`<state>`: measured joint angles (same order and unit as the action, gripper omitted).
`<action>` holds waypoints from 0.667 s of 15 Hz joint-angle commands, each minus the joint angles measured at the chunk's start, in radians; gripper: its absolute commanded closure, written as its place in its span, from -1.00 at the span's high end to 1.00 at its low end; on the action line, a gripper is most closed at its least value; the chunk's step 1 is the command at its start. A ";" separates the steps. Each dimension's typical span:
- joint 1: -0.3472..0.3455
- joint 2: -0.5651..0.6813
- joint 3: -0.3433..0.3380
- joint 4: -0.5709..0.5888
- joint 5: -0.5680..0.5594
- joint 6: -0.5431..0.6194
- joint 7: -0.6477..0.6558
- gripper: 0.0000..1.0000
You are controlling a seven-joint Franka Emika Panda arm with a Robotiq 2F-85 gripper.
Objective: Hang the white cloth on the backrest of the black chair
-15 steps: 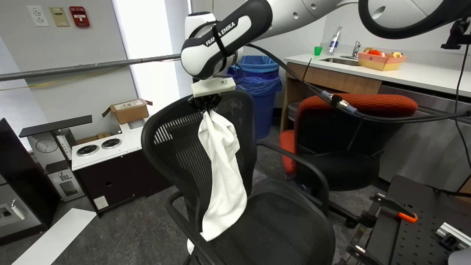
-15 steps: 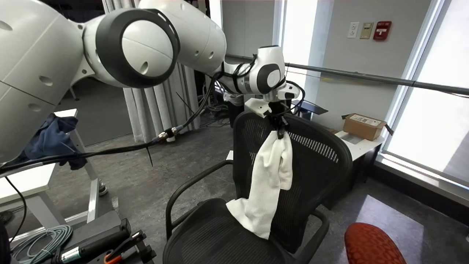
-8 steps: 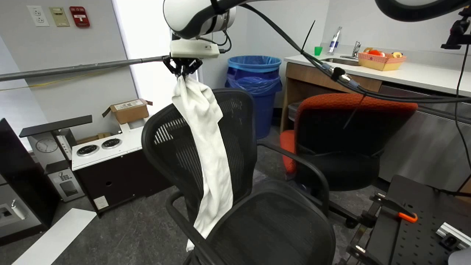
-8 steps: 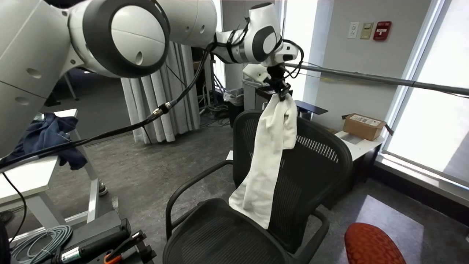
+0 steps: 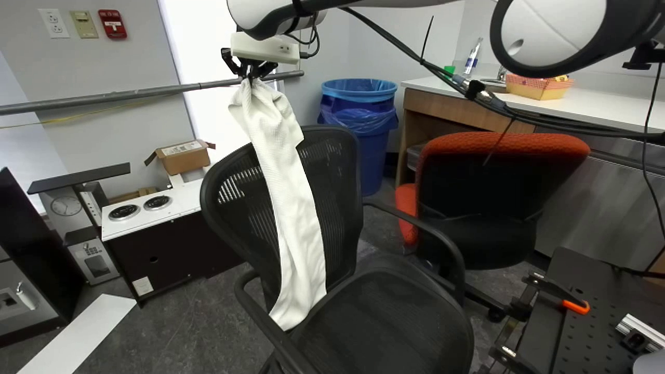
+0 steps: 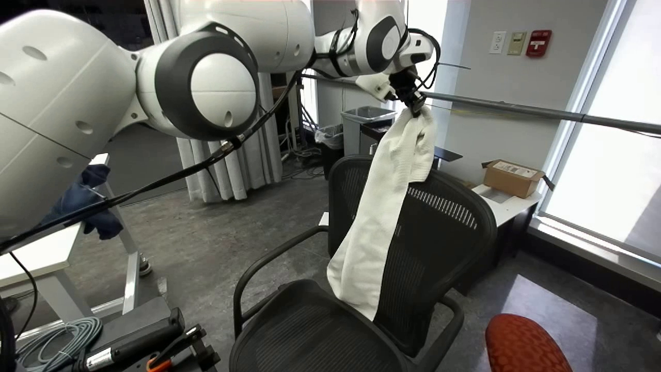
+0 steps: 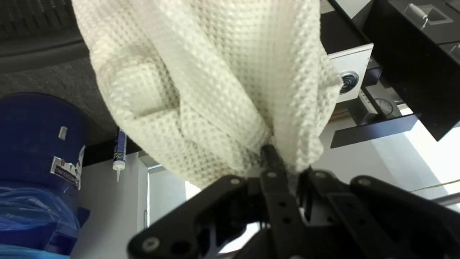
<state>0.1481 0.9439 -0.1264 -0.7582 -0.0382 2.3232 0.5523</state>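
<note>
My tool (image 5: 251, 78) has the cloth (image 5: 291, 197) up, trailing down the front of the chair (image 5: 374, 283).
Tool clamped tight, fingers (image 7: 273, 162) drawn together on a gathered pinch of waffle weave, plain in the wrist view. In both exterior views I have it higher than the backrest (image 5: 335, 192); from there the cloth runs as one long, slanting strip past the backrest's top and down its front. A shorter fold (image 6: 422, 155) ends near that top in an exterior view. Lower end comes to where backrest meets seat (image 5: 384, 327); whether it touches the seat, I cannot tell. Blue bin (image 5: 363, 137) stands beyond the chair, a red chair (image 5: 493, 192) off to one side.
</note>
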 commanded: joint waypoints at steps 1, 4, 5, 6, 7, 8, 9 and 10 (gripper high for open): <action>-0.008 0.147 -0.034 0.231 -0.014 -0.015 0.087 -0.94; -0.007 0.176 -0.059 0.268 -0.013 -0.018 0.134 -0.94; -0.008 0.183 -0.063 0.272 -0.011 -0.021 0.143 -0.94; -0.010 0.189 -0.064 0.272 -0.008 -0.029 0.146 -0.94; -0.011 0.195 -0.065 0.271 -0.007 -0.037 0.144 -0.94; -0.014 0.200 -0.061 0.269 -0.002 -0.047 0.138 -0.94; -0.017 0.203 -0.054 0.266 0.004 -0.063 0.131 -0.94; -0.020 0.207 -0.051 0.266 0.007 -0.073 0.128 -0.94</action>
<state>0.1436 1.1025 -0.1811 -0.5706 -0.0418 2.3007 0.6700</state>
